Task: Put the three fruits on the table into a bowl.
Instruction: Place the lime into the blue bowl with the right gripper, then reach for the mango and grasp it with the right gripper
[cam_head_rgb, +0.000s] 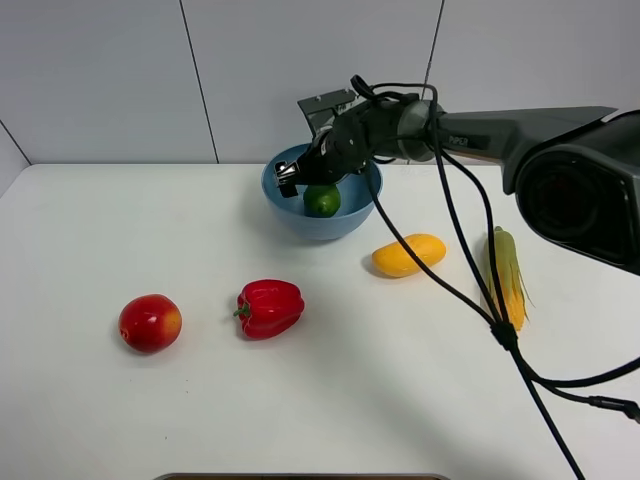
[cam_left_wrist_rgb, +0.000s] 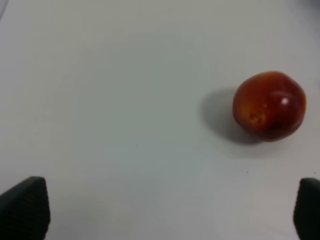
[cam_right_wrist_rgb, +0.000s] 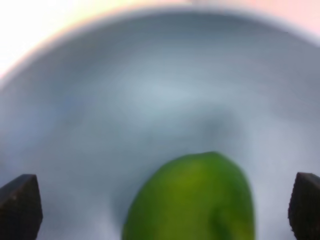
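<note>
The green lime (cam_head_rgb: 322, 200) lies inside the light-blue bowl (cam_head_rgb: 290, 215) at the back of the white table (cam_head_rgb: 350, 400). My right gripper (cam_head_rgb: 300, 180) hangs open just above the bowl's left part, beside the lime and not holding it. In the right wrist view the lime (cam_right_wrist_rgb: 192, 200) rests on the bowl's inner wall (cam_right_wrist_rgb: 125, 100) between the spread fingertips of that gripper (cam_right_wrist_rgb: 160, 210). The mango (cam_head_rgb: 408, 255) lies right of the bowl. The red apple (cam_head_rgb: 150, 322) sits at the front left. My left gripper (cam_left_wrist_rgb: 160, 210) is open and empty, with the apple (cam_left_wrist_rgb: 269, 105) ahead of it.
A red bell pepper (cam_head_rgb: 270, 308) lies between the apple and the mango. A corn cob with green husk (cam_head_rgb: 507, 275) lies at the right. Black cables (cam_head_rgb: 480, 290) trail from the right arm across the right side of the table.
</note>
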